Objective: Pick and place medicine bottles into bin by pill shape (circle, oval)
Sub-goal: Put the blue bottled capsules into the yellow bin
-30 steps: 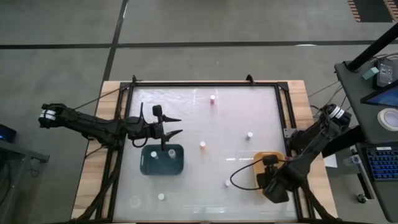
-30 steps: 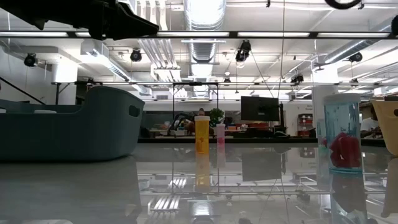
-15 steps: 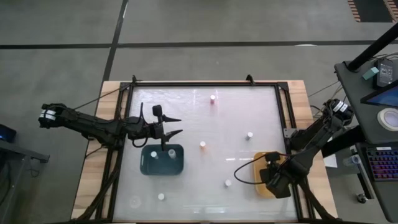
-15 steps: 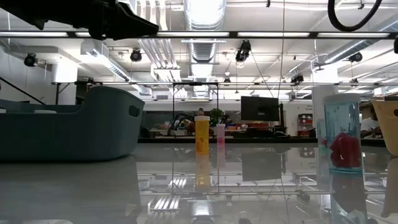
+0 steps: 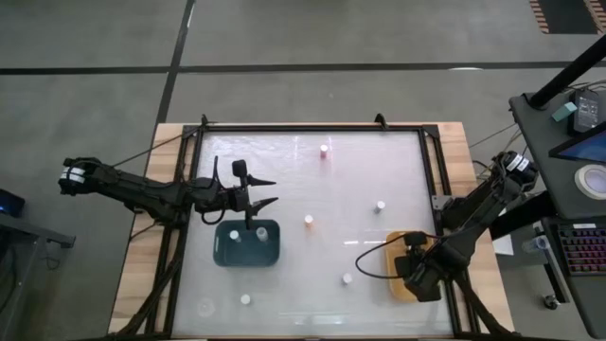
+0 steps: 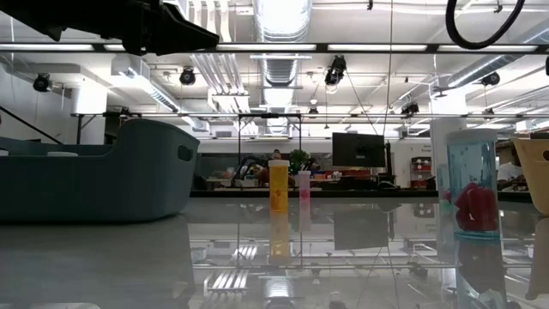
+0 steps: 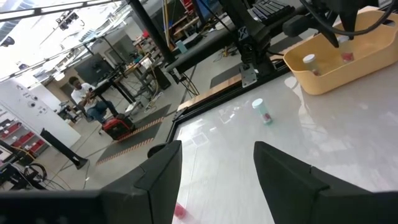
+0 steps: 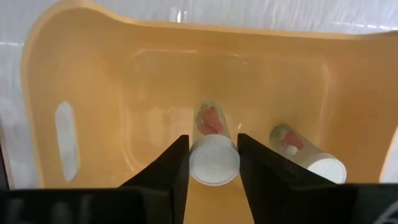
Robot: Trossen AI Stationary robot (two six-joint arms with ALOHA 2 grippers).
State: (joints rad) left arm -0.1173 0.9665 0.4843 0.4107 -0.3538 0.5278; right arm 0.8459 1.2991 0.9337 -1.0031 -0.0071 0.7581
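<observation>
- Right gripper (image 8: 212, 163) hangs directly over the yellow bin (image 8: 112, 87), with a medicine bottle (image 8: 212, 149) between its two fingers; the bottle's white cap sits in the gap and the fingers are close on both sides.
- Whether the fingers press the bottle or have just let it go cannot be told, so the grip is uncertain.
- A second bottle (image 8: 306, 154) stands upright on the bin floor, just beside the first one.
- Seen from above, the yellow bin is at the right front part of the counter (image 5: 312, 170), mostly hidden under the right arm.
- Left gripper (image 5: 258, 193) waits above the counter at the far edge of the teal bin (image 5: 246, 243), its fingers apart and holding nothing.
- Other bottles stand loose on the counter, for example an orange one (image 5: 309, 221) near the middle and a pink one (image 5: 324, 150) at the far side.
- To do this step well, it seems best to open the fingers fully while low inside the bin, so the bottle drops short and does not bounce out.
- Then lift straight up before moving sideways, so that a finger does not catch the cap or push the neighbour bottle.
</observation>
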